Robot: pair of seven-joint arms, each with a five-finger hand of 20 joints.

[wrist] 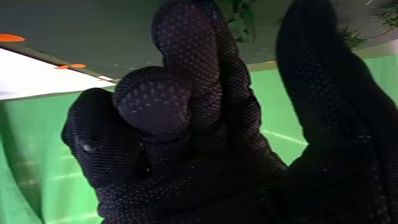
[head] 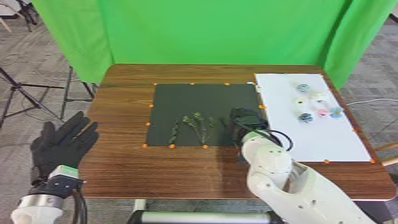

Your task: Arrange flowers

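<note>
Presently the work looks to be at the greenery stage, judging by the leafy stems laid on the dark mat at the centre of the frame, with the flower heads apart on the white sheet at right. Stems run lengthwise up the frame: leafy tops point toward the upper edge and fan out, bare ends draw together below. Darker sprig, left of these, lies near-vertical, top leaning slightly right. Right hand is over the mat's right border, partly open: in the right wrist view the thumb stands well off the fingers, some of which bend toward the palm while others run straight. A leafy piece shows beside the fingertips; no grip on it can be made out. Left hand lies open at the left of the frame, fingers straight, nothing held. Next move probably calls for opening thumb and fingers wider, sparing the leaves.
</note>
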